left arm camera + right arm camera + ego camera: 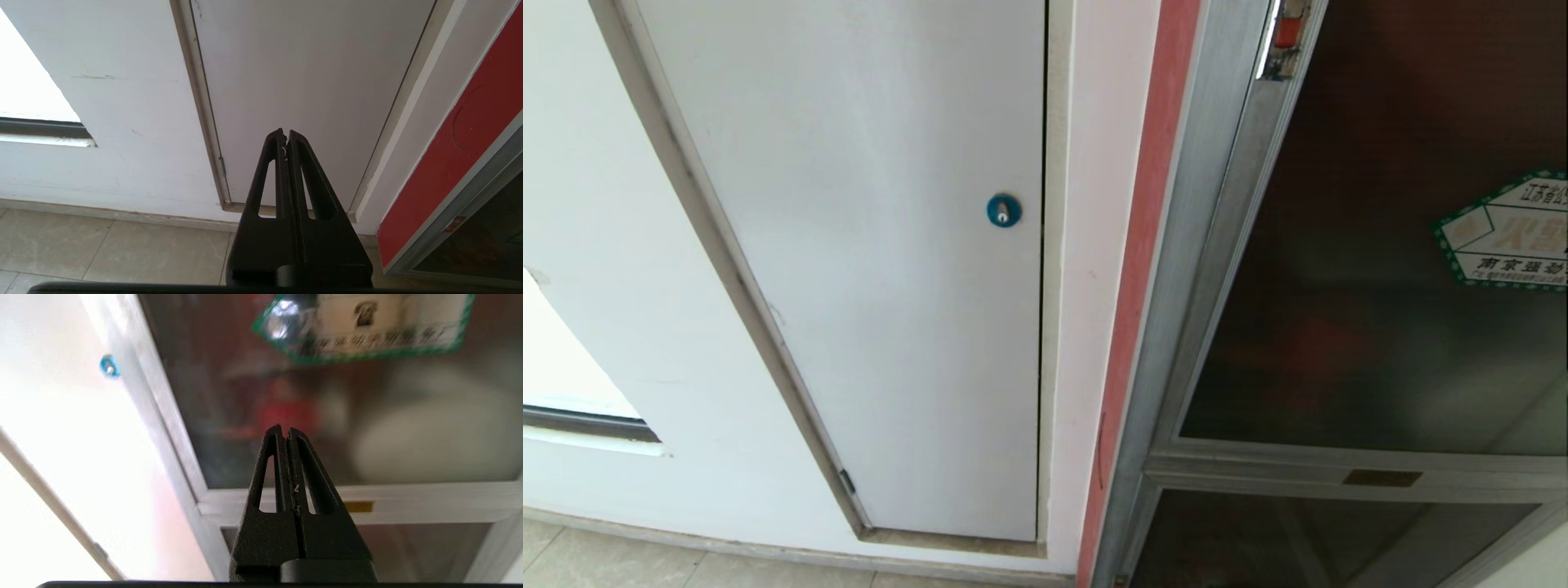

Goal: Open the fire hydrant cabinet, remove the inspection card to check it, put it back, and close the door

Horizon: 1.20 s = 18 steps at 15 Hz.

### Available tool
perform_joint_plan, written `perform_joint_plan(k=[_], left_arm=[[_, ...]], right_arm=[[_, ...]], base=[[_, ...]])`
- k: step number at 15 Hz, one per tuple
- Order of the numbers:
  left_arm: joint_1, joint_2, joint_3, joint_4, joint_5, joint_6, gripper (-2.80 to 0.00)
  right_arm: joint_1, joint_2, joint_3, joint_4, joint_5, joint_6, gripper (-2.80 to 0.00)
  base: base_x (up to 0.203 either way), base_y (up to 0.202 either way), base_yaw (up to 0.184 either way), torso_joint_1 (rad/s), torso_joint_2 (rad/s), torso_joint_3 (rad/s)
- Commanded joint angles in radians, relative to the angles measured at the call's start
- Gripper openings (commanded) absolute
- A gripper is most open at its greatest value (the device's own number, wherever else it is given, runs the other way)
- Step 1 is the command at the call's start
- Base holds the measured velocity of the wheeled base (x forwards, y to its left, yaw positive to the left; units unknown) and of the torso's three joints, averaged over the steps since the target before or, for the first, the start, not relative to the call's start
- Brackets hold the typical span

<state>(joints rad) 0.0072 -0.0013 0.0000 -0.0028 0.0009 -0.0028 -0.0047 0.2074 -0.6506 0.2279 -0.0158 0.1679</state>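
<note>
Door (1372, 327): dark tinted glossy glass, brushed silver metal frame; white panel (874, 286) matt painted.

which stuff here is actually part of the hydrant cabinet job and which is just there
Belongs to the job:
the fire hydrant cabinet
the door, shut
red latch
right end effector, shut, empty, before the glass

Just there:
white panel
blue lock
green-bordered sticker
left end effector, parked

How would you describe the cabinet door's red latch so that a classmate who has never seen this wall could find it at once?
Start from the fire hydrant cabinet, the silver-framed unit right of a red wall stripe. Its door is dark tinted glass bearing a green-bordered sticker. The red latch sits on the door's frame near its upper left corner; unlike the round blue lock on the white panel, it is small, red and oblong.
</note>
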Motion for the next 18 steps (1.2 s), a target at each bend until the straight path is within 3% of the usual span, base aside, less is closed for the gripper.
perform_joint_plan(k=[1,9,12,18], left_arm=[[0.001,0.001,0.002,0.000,0.000,0.000,-2.80],[0.001,0.001,0.002,0.000,0.001,0.000,-2.80],[0.000,0.001,0.002,0.000,0.001,0.000,-2.80],[0.000,0.001,0.002,0.000,0.001,0.000,-2.80]], right_arm=[[0.001,-0.104,0.130,-0.040,0.016,-0.005,-2.80],[0.003,-0.210,0.557,-0.322,0.037,-0.143,-2.80],[0.003,-0.210,0.649,-0.405,0.038,-0.190,-2.80],[0.003,-0.210,0.651,-0.274,0.033,-0.194,-2.80]], base=[[0.000,0.000,0.000,0.000,0.00,0.000],[0.000,0.000,0.000,0.000,0.00,0.000],[0.000,0.000,0.000,0.000,0.00,0.000],[0.000,0.000,0.000,0.000,0.00,0.000]])
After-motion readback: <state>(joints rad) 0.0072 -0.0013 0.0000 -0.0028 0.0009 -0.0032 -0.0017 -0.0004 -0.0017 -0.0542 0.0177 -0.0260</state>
